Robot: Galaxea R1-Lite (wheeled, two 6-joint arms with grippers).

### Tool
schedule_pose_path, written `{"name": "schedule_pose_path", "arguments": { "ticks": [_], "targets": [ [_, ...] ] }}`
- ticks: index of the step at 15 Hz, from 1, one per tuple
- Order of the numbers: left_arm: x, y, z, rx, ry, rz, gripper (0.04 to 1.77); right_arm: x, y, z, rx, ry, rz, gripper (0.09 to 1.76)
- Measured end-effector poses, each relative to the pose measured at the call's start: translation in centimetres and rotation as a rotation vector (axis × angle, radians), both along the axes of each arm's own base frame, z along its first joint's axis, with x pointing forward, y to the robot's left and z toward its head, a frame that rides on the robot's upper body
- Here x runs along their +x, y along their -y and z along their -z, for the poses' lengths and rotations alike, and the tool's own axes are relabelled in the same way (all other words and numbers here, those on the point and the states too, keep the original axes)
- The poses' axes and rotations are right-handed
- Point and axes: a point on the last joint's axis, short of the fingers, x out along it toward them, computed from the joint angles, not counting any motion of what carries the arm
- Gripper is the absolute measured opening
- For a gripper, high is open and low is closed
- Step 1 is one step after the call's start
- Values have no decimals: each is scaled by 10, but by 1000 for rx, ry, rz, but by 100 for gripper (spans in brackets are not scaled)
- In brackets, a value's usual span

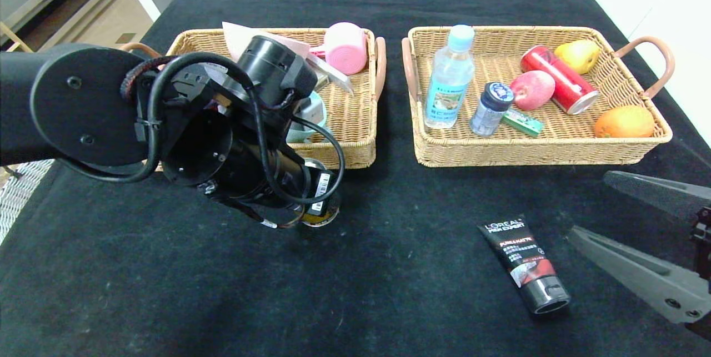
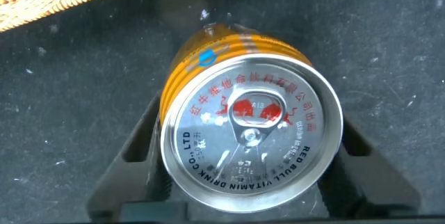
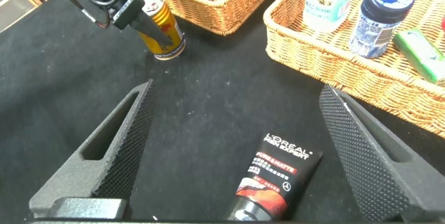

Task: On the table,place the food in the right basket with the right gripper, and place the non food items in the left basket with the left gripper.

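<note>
The left tool (image 2: 245, 203) is straddling the upright gold-yellow can (image 2: 250, 137) on the counter (image 1: 166, 290), just off the front edge of the left basket (image 1: 355, 124). Its fingers (image 2: 132, 158) are flanking the can, narrowing but seemingly not yet gripping. I judge it should be squeezing evenly at mid-body, keeping the can vertical. The right tool (image 3: 236, 147) is hanging wide above the black tube (image 3: 274, 179), near the counter's front right.

The left arm (image 1: 183, 124) hides most of the gold-yellow can (image 1: 321, 210).
</note>
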Motion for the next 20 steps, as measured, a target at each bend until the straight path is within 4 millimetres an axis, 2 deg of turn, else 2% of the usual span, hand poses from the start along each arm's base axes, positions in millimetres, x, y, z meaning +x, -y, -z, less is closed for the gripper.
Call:
{"name": "schedule_pose_path", "arguments": {
  "ticks": [8, 13, 17, 20],
  "targets": [
    [0, 1, 1, 3, -2, 1, 113, -1, 1, -1, 2, 4, 3, 171],
    [-16, 5, -14, -31, 29, 57, 112, -3, 2, -2, 4, 8, 1, 171],
    [-37, 22, -29, -79, 58, 160, 112, -3, 2, -3, 6, 12, 3, 171],
    [-43, 39, -35, -97, 78, 216, 112, -4, 3, -6, 12, 23, 9, 171]
  ]
}}
